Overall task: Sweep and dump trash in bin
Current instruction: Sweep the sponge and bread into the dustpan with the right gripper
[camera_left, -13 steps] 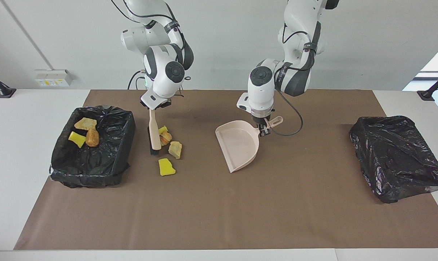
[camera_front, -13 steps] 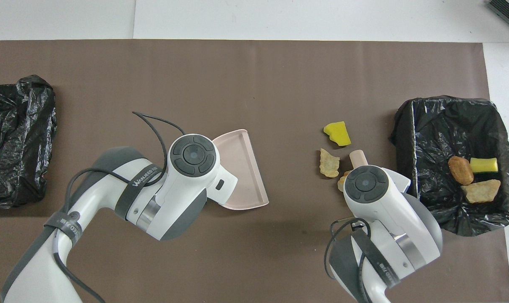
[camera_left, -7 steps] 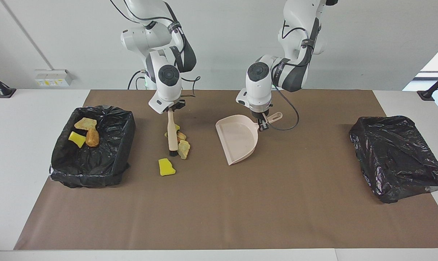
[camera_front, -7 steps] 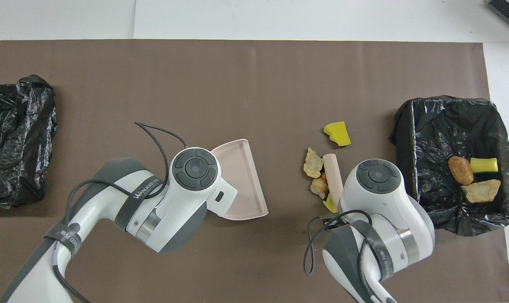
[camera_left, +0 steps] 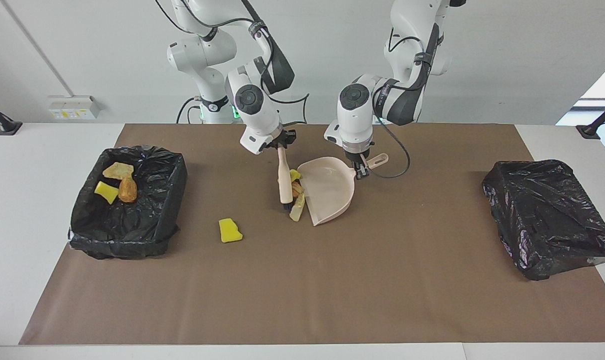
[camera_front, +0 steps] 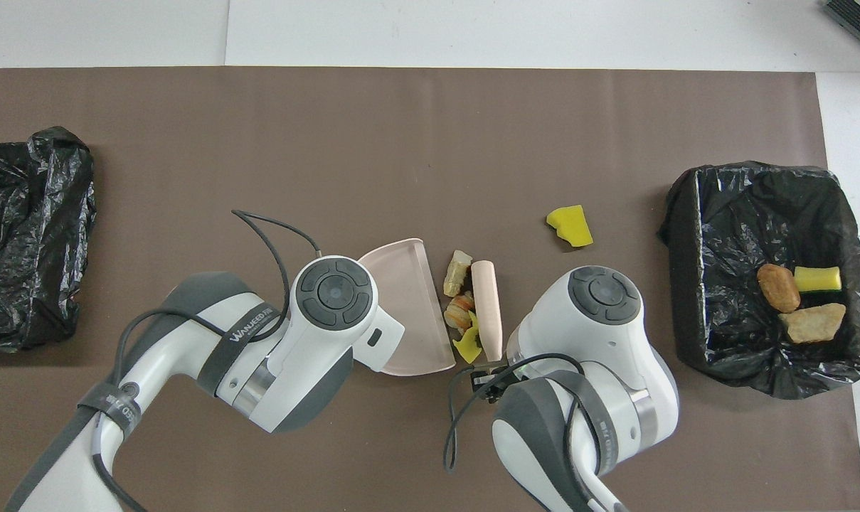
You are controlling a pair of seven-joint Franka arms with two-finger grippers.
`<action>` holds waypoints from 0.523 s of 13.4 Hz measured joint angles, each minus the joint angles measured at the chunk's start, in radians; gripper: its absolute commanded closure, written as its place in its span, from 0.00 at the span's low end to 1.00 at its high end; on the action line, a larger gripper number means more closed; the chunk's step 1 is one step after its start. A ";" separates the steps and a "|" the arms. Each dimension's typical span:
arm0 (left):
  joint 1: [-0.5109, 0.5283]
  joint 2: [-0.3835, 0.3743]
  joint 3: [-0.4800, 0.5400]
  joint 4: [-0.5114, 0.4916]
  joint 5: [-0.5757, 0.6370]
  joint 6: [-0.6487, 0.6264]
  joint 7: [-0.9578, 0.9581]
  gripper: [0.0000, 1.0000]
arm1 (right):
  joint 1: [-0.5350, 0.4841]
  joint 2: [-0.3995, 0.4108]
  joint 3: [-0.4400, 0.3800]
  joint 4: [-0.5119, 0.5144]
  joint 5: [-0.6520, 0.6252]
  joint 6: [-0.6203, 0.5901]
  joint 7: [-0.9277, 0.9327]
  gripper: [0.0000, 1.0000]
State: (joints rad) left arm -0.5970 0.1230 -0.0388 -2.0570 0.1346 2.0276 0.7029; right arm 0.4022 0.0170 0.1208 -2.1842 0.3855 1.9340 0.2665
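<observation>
Dustpan (camera_left: 330, 192) — 1, handle clamped by left gripper (camera_left: 361, 170). Brush (camera_left: 283, 176) (1, gripped by right gripper (camera_left: 278, 144)) pins 3 scraps (camera_left: 296, 192) against its lip; 1 yellow chunk (camera_left: 229, 230) apart; 3 pieces (camera_left: 117, 182) in the bin (camera_left: 172, 200).

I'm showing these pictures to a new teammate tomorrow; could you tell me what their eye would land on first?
Mid-table, the right gripper holds a brush that presses three scraps against the mouth of a pink dustpan, held by the left gripper. One yellow sponge piece lies alone on the brown mat. The open bin at the right arm's end holds three more scraps.
</observation>
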 measured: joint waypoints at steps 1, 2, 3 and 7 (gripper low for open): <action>0.000 -0.002 0.000 -0.004 0.000 0.005 0.000 1.00 | 0.000 -0.001 -0.001 0.014 0.000 -0.008 0.019 1.00; 0.000 -0.004 0.001 -0.010 0.000 0.013 0.000 1.00 | -0.003 -0.006 -0.007 0.030 -0.007 -0.030 0.030 1.00; 0.000 -0.005 0.001 -0.016 0.000 0.023 0.000 1.00 | -0.012 -0.017 -0.014 0.045 -0.035 -0.064 0.035 1.00; 0.000 -0.006 0.001 -0.026 0.000 0.065 0.000 1.00 | -0.110 -0.065 -0.021 0.084 -0.300 -0.164 0.020 1.00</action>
State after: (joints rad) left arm -0.5967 0.1170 -0.0375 -2.0827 0.1347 2.0927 0.7029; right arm 0.2924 -0.0476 0.1001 -2.1001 0.0853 1.7703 0.2869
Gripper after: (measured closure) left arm 0.678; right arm 0.731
